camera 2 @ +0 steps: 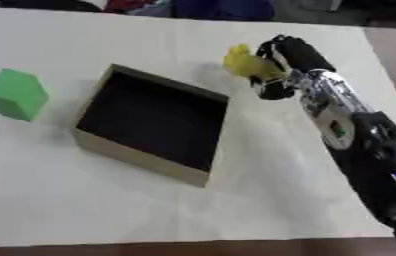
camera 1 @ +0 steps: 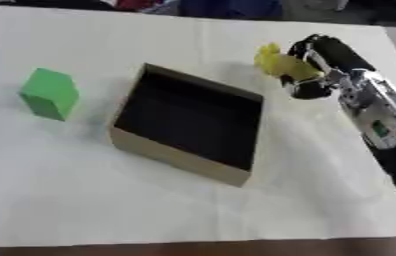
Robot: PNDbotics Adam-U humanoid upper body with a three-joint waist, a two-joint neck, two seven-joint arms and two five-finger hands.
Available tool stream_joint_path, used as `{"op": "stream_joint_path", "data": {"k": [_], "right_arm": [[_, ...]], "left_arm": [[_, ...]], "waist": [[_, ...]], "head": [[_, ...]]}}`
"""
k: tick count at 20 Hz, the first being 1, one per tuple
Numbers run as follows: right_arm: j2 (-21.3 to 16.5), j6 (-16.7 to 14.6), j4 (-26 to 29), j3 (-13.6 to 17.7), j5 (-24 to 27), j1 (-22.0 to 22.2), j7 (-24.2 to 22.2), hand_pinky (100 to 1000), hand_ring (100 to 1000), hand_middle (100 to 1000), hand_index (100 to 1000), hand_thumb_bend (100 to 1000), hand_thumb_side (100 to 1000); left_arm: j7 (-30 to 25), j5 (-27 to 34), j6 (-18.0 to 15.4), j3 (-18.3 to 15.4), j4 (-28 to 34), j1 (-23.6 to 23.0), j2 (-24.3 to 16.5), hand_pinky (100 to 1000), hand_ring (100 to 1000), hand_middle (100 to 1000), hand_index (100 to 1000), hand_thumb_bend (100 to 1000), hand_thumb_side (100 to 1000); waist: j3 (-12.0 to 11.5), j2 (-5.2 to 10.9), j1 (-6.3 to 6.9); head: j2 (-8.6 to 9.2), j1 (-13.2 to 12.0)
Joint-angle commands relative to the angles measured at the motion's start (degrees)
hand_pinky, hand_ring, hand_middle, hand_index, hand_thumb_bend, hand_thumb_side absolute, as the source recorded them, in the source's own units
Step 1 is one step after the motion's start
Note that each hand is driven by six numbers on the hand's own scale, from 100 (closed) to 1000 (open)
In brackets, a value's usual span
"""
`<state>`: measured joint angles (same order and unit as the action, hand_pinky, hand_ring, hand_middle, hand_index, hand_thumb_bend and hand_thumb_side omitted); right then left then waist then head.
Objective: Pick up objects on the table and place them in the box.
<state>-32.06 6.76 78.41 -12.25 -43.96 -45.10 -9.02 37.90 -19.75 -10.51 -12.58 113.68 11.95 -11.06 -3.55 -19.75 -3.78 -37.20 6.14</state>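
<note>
we cannot make out the shape of the yellow object (camera 2: 247, 64) beyond the box (camera 2: 140, 156); the right hand (camera 2: 282, 67) curled round it hides its far side.

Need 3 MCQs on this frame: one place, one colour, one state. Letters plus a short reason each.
1. Where is the green block?
A. inside the box
B. on the table, left of the box
C. in a hand

2. What colour is the thing in the right hand?
A. yellow
B. red
C. blue

3. The open tan cardboard box holds:
A. two things
B. the green block
C. nothing visible

Answers: B, it stands on the white-covered table apart from the box; A, the small yellow object shows between curled fingers; C, only the dark interior shows.
</note>
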Motion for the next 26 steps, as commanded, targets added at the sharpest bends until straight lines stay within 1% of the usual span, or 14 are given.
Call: {"op": "stream_joint_path", "data": {"k": [1, 2, 6, 10, 14, 17, 21, 26], "right_arm": [[-3.31, 0.54, 6.87, 1.19, 3.81, -1.52, -0.14, 817, 798, 490, 677, 100, 216], [-3.78, 0.74, 8.97, 1.28, 5.24, -1.67, -0.43, 820, 800, 490, 679, 100, 100], [-5.49, 1.64, 16.45, 1.40, 10.16, -2.33, -1.79, 824, 803, 493, 681, 100, 100], [-6.53, 1.64, 22.71, -0.01, 14.46, -3.03, -3.70, 825, 805, 497, 683, 100, 100], [-6.93, 2.13, 27.78, -1.92, 16.74, -3.74, -6.51, 826, 810, 503, 685, 100, 100], [-7.09, 2.04, 30.28, -3.89, 17.87, -3.81, -9.08, 830, 814, 506, 689, 100, 100], [-6.64, 1.90, 31.73, -5.97, 19.06, -3.39, -11.96, 833, 812, 506, 693, 100, 110], [-6.43, 2.06, 32.18, -6.71, 19.41, -3.13, -12.82, 833, 812, 506, 694, 100, 113]], "left_arm": [[-0.14, -0.20, 0.00, -0.04, 0.91, 0.40, -0.81, 435, 505, 513, 695, 326, 1000], [-0.13, -0.21, 0.02, -0.04, 0.91, 0.38, -0.82, 435, 504, 513, 695, 326, 1000], [-0.17, -0.26, 0.07, -0.01, 0.91, 0.35, -0.90, 435, 504, 513, 695, 325, 1000], [-0.17, -0.30, 0.09, -0.01, 0.91, 0.32, -0.92, 435, 505, 514, 695, 325, 1000], [-0.16, -0.29, 0.09, -0.02, 0.91, 0.32, -1.02, 435, 505, 514, 695, 325, 1000], [-0.22, -0.29, 0.12, 0.04, 0.91, 0.37, -1.05, 435, 505, 514, 695, 325, 1000], [-0.29, -0.28, 0.12, 0.09, 0.91, 0.39, -1.07, 435, 505, 514, 695, 325, 1000], [-0.29, -0.26, 0.11, 0.09, 0.91, 0.37, -1.07, 435, 505, 514, 695, 325, 1000]], "waist": [[0.15, 1.42, 0.11], [0.24, 1.44, 0.09], [0.57, 1.52, -0.05], [0.68, 1.58, -0.20], [0.74, 1.66, -0.34], [0.82, 1.65, -0.46], [0.86, 1.63, -0.36], [0.86, 1.66, -0.32]], "head": [[0.21, -0.12], [0.14, -0.16], [-0.08, -0.41], [-0.25, -0.63], [-0.43, -0.52], [-0.59, -0.45], [-0.63, -0.31], [-0.63, -0.26]]}}
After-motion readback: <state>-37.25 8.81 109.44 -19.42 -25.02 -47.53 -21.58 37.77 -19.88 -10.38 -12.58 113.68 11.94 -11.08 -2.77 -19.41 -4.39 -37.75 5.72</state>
